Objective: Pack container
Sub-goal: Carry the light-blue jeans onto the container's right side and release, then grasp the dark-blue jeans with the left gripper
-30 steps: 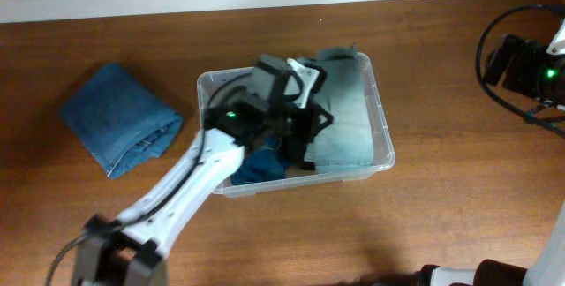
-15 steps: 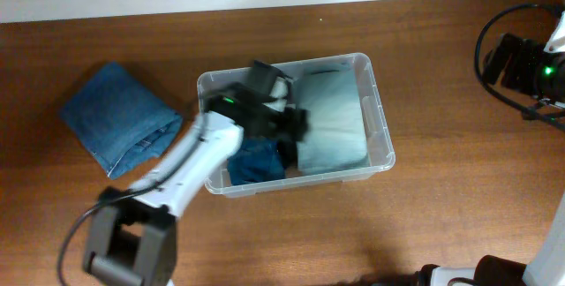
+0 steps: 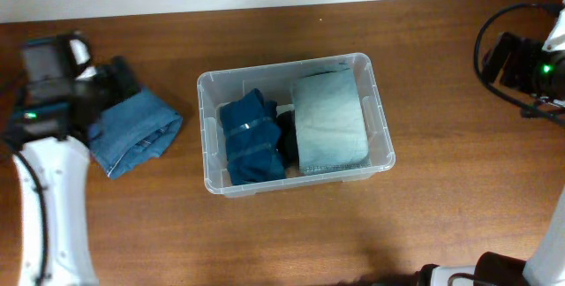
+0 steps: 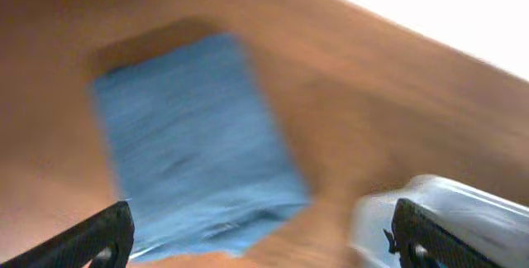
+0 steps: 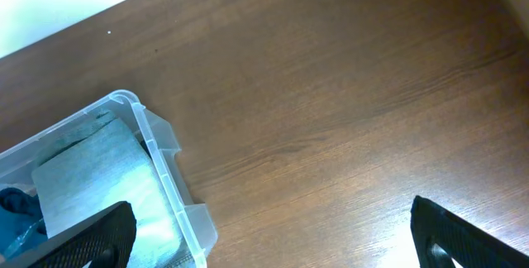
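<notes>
The clear container [image 3: 381, 118] stands mid-table with a dark blue folded garment [image 3: 252, 136], a black item [image 3: 287, 134] and a pale grey-green folded cloth [image 3: 329, 120] inside. A folded blue denim piece [image 3: 137, 131] lies on the table to its left. My left gripper [image 3: 113, 83] hangs over the denim's upper left edge, open and empty. The blurred left wrist view shows that denim [image 4: 190, 136] ahead of the left gripper [image 4: 264, 239] and a container corner [image 4: 450, 206]. My right gripper [image 5: 277, 243] is open and empty over bare wood, right of the container [image 5: 161, 156].
My right arm [image 3: 521, 61] and its black cables sit at the table's far right edge. A pale wall runs along the back of the brown wooden table [image 3: 441, 198].
My left arm has pulled out of the container, leaving the dark blue garment inside, and swung left over the denim. Its jaws have opened. The right arm has not moved.
</notes>
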`<move>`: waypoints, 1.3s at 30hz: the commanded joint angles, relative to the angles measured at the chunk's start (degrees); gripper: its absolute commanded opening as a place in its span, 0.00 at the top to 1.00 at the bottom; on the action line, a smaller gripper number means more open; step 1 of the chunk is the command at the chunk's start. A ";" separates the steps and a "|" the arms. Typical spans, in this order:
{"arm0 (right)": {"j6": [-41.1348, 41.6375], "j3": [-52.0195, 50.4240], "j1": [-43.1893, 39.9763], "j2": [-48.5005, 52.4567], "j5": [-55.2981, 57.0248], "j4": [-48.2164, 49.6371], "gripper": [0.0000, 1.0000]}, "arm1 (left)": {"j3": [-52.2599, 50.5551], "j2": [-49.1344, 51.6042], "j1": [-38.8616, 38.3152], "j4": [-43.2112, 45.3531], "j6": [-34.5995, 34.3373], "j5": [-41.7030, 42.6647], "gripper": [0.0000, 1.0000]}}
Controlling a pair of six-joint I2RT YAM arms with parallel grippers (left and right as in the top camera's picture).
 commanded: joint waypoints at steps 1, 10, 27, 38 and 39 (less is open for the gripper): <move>0.24 0.02 -0.22 0.98 -0.55 -0.28 0.02 | -0.39 7.89 7.98 -2.14 0.44 3.28 0.01; 0.24 0.02 -0.20 2.23 -0.57 -1.07 0.02 | -0.37 26.12 18.01 -0.04 2.29 15.08 0.01; -1.29 0.02 -0.22 2.75 -1.64 -1.18 0.01 | -0.20 32.61 18.16 0.24 10.19 37.44 0.99; -1.29 0.02 -0.22 2.75 -1.64 -1.44 0.01 | -0.20 1.90 13.00 -1.29 11.17 44.06 0.99; -1.29 0.02 -0.22 2.78 -1.64 -1.44 0.01 | -0.20 -0.87 11.54 -1.27 11.17 44.06 0.99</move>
